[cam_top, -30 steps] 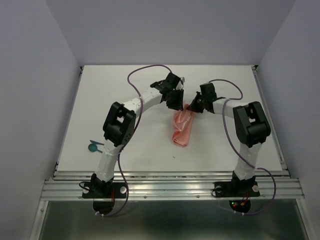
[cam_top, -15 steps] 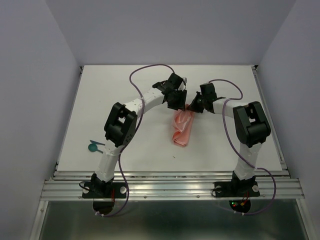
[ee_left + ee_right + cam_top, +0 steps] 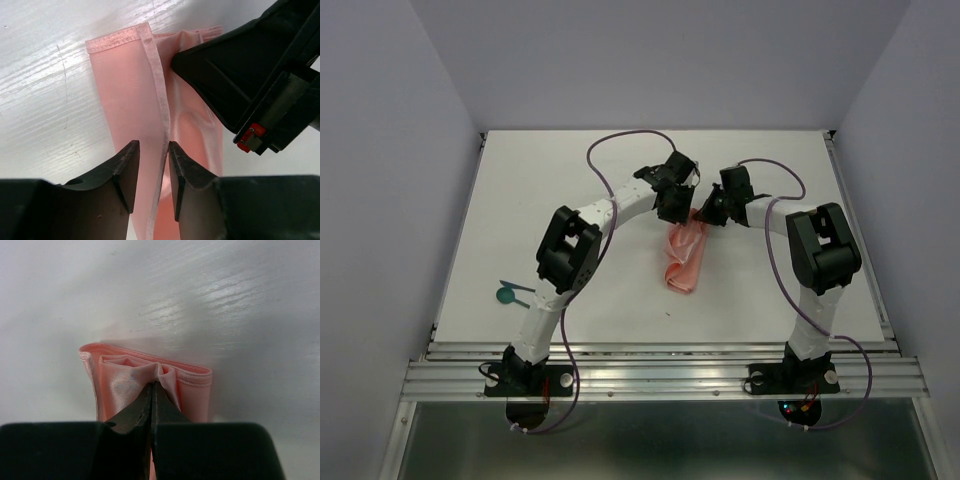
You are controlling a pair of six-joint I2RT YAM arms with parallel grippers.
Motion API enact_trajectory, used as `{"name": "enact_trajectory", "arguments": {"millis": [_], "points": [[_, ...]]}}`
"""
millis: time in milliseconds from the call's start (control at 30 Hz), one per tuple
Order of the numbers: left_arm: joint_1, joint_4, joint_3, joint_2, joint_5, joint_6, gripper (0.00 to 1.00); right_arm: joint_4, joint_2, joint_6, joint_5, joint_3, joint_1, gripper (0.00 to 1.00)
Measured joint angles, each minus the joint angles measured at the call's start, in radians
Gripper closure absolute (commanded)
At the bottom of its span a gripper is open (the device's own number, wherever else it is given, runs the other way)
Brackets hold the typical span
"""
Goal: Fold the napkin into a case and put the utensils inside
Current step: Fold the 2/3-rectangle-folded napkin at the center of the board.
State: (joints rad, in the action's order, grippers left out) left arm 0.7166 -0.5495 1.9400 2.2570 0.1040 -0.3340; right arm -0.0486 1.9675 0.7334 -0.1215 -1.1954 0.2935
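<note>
At the napkin's far end, the left gripper (image 3: 153, 148) holds its jaws slightly apart, astride the hemmed edge of the thin salmon-pink cloth napkin (image 3: 120, 90). Over the last second it has turned slightly, staying close to the right gripper (image 3: 151, 386), which is pinched tight on the gathered folds there. The napkin lies mid-table as a narrow creased strip, not yet a tidy case. A teal-green plastic utensil with a round end (image 3: 507, 293) stays untouched, well apart at the white table's (image 3: 570, 180) left front. The left side seems to be re-seating its hold for another fold.
</note>
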Motion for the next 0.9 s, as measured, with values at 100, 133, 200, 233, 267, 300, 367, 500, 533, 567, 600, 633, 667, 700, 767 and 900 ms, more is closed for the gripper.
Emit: {"name": "enact_trajectory", "arguments": {"millis": [100,133,200,233,267,300,367,500,533,567,600,633,667,700,767,900], "points": [[0.002,-0.012,0.013,0.005,-0.018,0.003,0.83,0.000,0.000,0.000,-0.001,0.000,0.000,0.99],[0.002,-0.016,0.017,0.005,-0.024,0.008,0.95,0.000,0.000,0.000,-0.002,0.000,0.000,0.99],[0.002,-0.018,0.021,0.005,-0.029,0.013,1.00,0.000,0.000,0.000,-0.002,0.000,0.000,0.99],[0.002,-0.018,0.022,0.005,-0.028,0.013,1.00,0.000,0.000,0.000,-0.002,0.000,0.000,0.99],[0.002,-0.018,0.023,0.005,-0.027,0.013,1.00,-0.001,0.000,0.000,-0.002,0.000,0.000,0.99],[0.002,-0.018,0.023,0.005,-0.024,0.013,1.00,0.000,0.000,0.000,-0.002,0.000,0.000,0.99],[0.002,-0.018,0.023,0.005,-0.008,0.013,1.00,-0.001,0.000,0.000,-0.003,0.000,0.000,0.99],[0.002,-0.017,0.023,0.005,0.040,0.011,1.00,-0.001,0.000,0.000,-0.002,0.000,0.000,0.99],[0.002,-0.017,0.023,0.005,0.053,0.011,1.00,-0.001,0.000,0.000,-0.002,0.000,0.000,0.99],[0.002,-0.017,0.023,0.005,0.063,0.010,1.00,0.000,-0.001,0.001,-0.002,0.001,0.000,0.99],[0.002,-0.016,0.023,0.005,0.074,0.006,1.00,-0.001,-0.003,0.001,-0.002,0.003,0.000,0.99],[0.002,-0.014,0.023,0.005,0.085,0.002,1.00,0.000,-0.004,0.001,-0.002,0.006,0.000,0.99],[0.002,-0.011,0.023,0.005,0.097,-0.002,1.00,0.002,-0.011,0.004,-0.003,0.015,0.000,0.99],[0.002,-0.005,0.023,0.005,0.108,-0.006,1.00,0.000,-0.016,0.005,-0.003,0.020,0.000,0.99],[0.002,0.008,0.023,0.005,0.132,-0.019,1.00,0.000,-0.019,0.005,-0.003,0.026,0.000,0.99],[0.002,0.038,0.023,0.005,0.169,-0.047,1.00,0.001,-0.023,0.009,-0.003,0.032,0.000,0.99]]}}
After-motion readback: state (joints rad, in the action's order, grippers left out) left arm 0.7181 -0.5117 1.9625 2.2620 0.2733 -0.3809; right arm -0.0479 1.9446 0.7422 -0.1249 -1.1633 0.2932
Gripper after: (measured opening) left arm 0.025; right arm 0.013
